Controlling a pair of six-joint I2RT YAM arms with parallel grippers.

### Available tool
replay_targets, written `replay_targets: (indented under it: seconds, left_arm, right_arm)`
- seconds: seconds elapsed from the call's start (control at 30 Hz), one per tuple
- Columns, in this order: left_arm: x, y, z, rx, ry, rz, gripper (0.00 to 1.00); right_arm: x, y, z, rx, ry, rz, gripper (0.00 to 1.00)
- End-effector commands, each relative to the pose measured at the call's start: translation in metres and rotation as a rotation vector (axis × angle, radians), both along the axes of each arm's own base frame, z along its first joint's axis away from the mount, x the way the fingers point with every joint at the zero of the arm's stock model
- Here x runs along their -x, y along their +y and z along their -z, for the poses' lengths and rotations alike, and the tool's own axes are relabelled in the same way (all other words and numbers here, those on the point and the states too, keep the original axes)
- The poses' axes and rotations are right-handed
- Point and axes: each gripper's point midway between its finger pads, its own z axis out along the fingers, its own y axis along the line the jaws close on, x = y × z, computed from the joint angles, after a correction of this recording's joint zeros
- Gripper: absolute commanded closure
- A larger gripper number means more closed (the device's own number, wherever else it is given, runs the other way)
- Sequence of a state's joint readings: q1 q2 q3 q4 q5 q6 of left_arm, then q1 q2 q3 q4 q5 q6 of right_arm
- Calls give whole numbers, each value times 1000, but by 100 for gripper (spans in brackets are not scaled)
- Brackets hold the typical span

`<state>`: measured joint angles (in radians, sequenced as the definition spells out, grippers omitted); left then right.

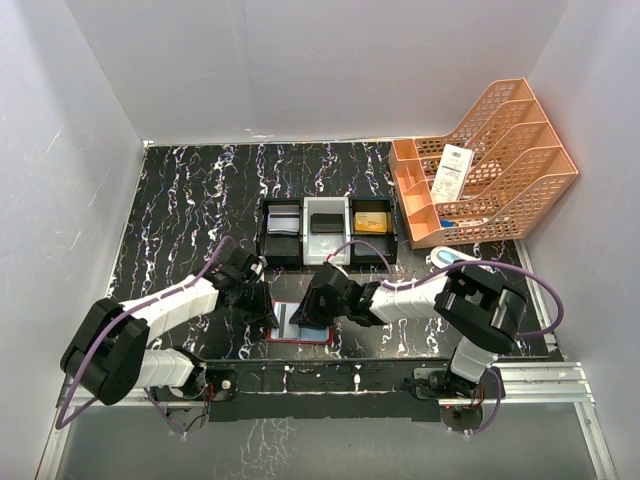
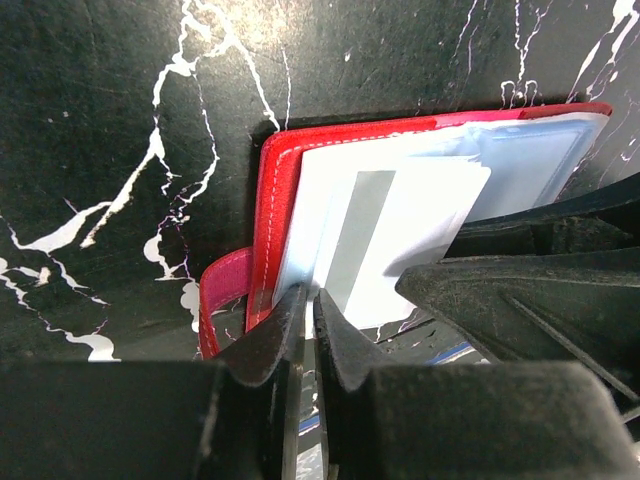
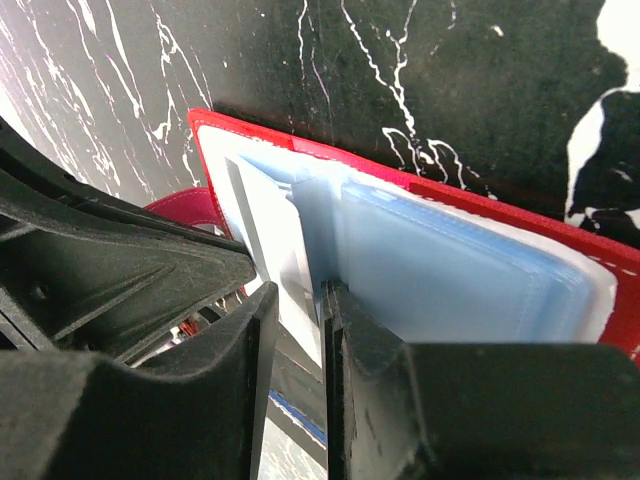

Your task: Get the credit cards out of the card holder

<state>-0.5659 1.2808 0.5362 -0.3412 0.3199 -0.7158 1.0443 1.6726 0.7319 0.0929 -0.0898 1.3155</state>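
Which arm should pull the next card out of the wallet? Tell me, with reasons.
Right. The right gripper has between its fingers the edge of the striped white card sticking out of the red wallet; the left gripper only holds the wallet's left part.

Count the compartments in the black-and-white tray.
3. In the tray, side by side: the black left compartment, the white middle compartment, the black right compartment. Each holds something flat; none looks hidden.
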Motion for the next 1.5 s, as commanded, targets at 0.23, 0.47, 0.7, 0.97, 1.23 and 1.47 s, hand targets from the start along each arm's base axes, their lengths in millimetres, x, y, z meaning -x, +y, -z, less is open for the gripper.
replay_targets:
  seconds: [0.23,0.47,0.7,0.97,1.23,1.47]
  left_arm:
    - [11,12,12,-70,36,-30,95]
    - [11,17,12,-98,32,-46,96]
    - [11,17,14,-101,43,-39,97]
    - [11,20,14,-119,41,-36,98]
    - [12,22,15,-125,35,-37,99]
    - [10,21,12,-120,23,-39,99]
  right_arm:
    - [3,6,-21,-199,-28,-15,83]
    - [7,5,-21,-269,5,-22,84]
    - [7,7,-35,-354,7,-37,98]
    - [7,-2,-29,-340,22,-45,100]
    - [12,-17,-22,-295,37,-51,100]
    - [14,-26,-19,-275,42,-55,100]
